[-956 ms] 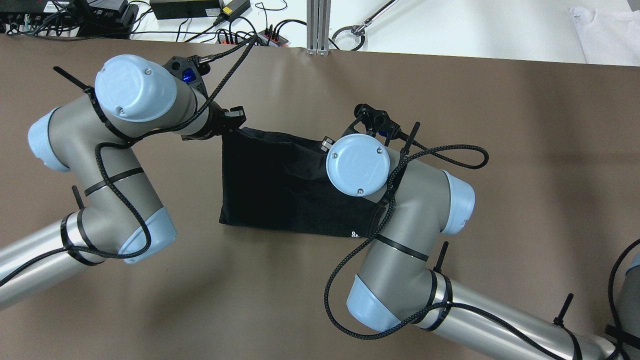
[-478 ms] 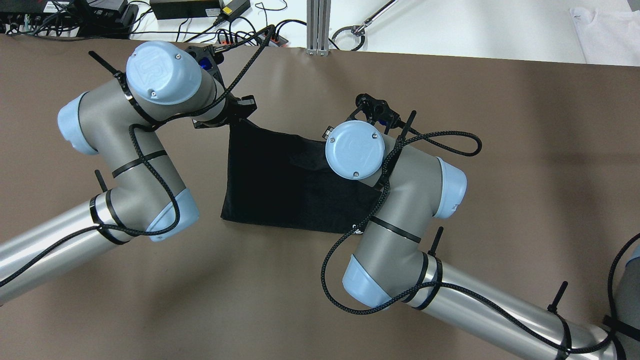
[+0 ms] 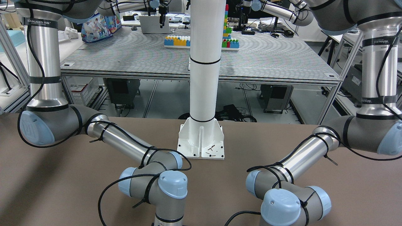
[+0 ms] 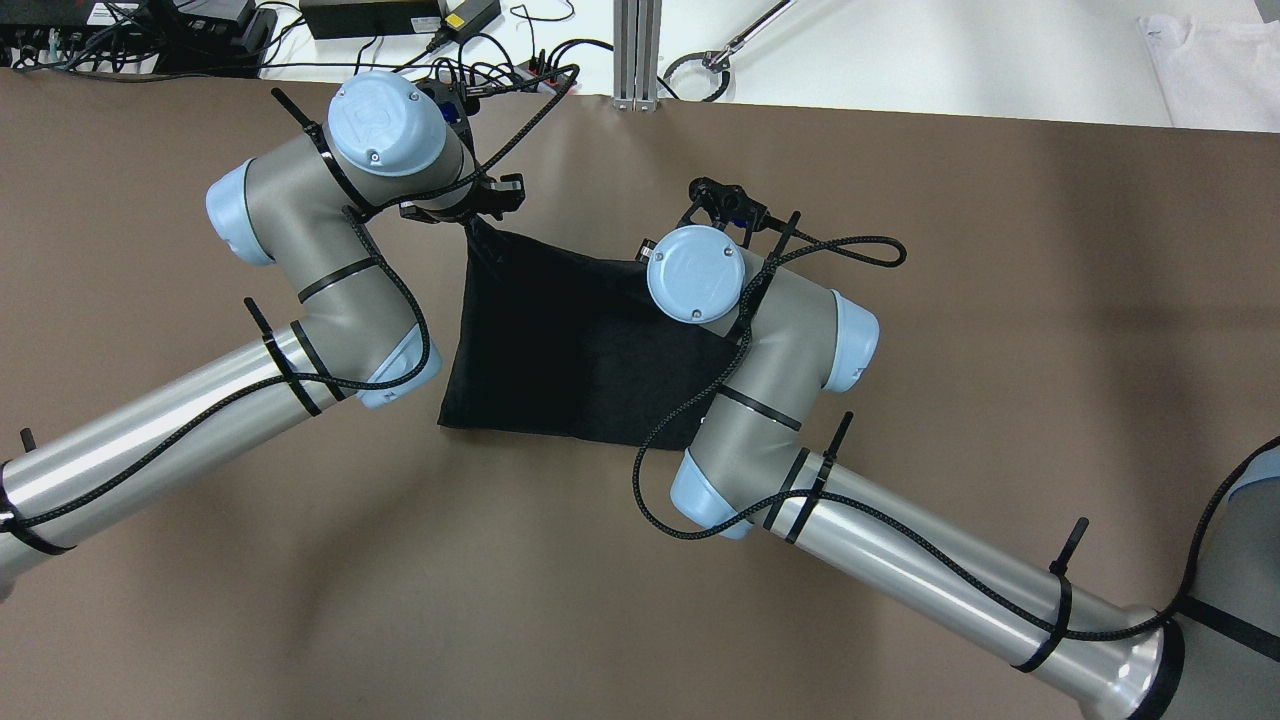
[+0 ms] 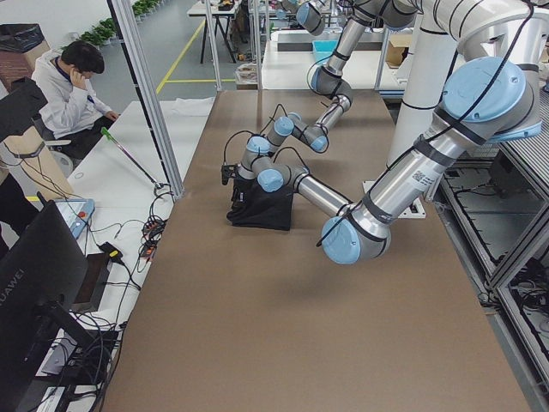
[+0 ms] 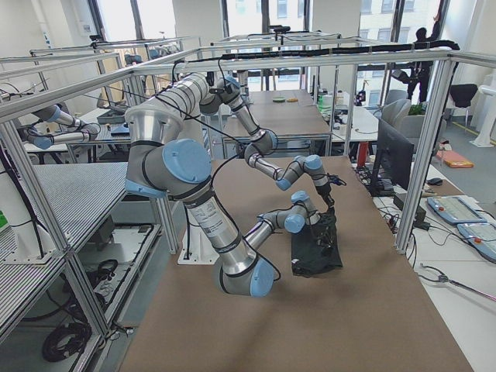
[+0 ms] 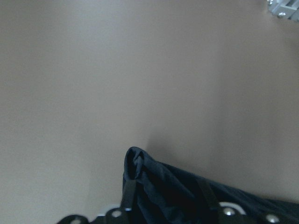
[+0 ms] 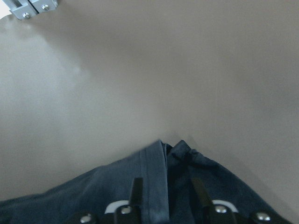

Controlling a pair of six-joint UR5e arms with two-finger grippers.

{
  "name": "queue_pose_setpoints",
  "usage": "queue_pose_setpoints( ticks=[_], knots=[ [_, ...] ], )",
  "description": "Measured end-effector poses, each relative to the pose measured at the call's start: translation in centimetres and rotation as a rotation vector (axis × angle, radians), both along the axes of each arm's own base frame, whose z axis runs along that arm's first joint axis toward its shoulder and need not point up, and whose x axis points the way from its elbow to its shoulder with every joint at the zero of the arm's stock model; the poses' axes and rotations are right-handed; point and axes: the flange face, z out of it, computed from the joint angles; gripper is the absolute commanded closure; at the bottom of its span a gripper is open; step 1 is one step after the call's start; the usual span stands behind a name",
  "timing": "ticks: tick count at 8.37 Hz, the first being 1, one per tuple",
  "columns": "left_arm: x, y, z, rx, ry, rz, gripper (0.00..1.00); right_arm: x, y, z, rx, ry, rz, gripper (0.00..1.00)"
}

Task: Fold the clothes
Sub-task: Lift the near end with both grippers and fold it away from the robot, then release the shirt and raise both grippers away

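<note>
A black garment (image 4: pixel 570 340) lies on the brown table (image 4: pixel 1000 300), its far edge lifted at two corners. My left gripper (image 4: pixel 478 216) is opening at the far left corner; in the left wrist view the cloth (image 7: pixel 140 163) is between the fingers (image 7: pixel 128 196). My right gripper (image 8: pixel 166 186) is opening at the far right corner of the cloth (image 8: pixel 163 158); in the overhead view it is hidden under the right wrist (image 4: pixel 695 275). The garment also shows in the exterior left view (image 5: pixel 262 206) and the exterior right view (image 6: pixel 316 244).
Cables and a power strip (image 4: pixel 480 75) lie just past the table's far edge, beside an aluminium post (image 4: pixel 637 50). A white cloth (image 4: pixel 1215 60) lies at the far right. The white pillar base (image 3: pixel 201 141) stands at the robot's side of the table.
Both arms have moved toward the far edge, the left one also to the right. The garment's far corners have gone with them.
</note>
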Motion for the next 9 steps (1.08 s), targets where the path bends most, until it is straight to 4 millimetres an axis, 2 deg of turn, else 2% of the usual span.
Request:
queue_pose_setpoints(
  ticks=[1,3,4,5,6,7,8,9],
  knots=[
    [-1.1,-0.3,-0.6,0.017,0.021,0.013,0.00,1.1,-0.8,-0.6,-0.010,-0.020,-0.039,0.07],
    [-2.3,-0.4,-1.0,0.020,0.051,0.032,0.00,2.0,-1.0,-1.5,-0.041,-0.074,-0.097,0.16],
    [-2.5,-0.3,-0.7,0.017,0.054,0.035,0.00,1.4,-0.5,-1.5,-0.056,-0.088,-0.094,0.15],
    [-2.8,0.0,-0.3,0.016,0.055,0.037,0.00,0.7,-0.1,-1.3,-0.071,-0.094,-0.065,0.07],
    [-3.5,0.7,0.3,0.020,0.058,0.039,0.00,0.5,-0.1,-1.1,-0.075,-0.091,-0.035,0.06],
    [-4.4,1.5,0.6,0.028,0.068,0.044,0.00,1.1,-0.7,-1.0,-0.062,-0.078,-0.028,0.06],
    [-5.8,2.2,0.9,0.031,0.080,0.047,0.00,1.7,-1.1,-1.1,-0.027,-0.043,-0.060,0.06],
    [-8.2,2.6,2.1,0.029,0.086,0.054,0.00,2.6,-1.7,-0.9,0.023,0.012,-0.129,0.06]
  ],
)
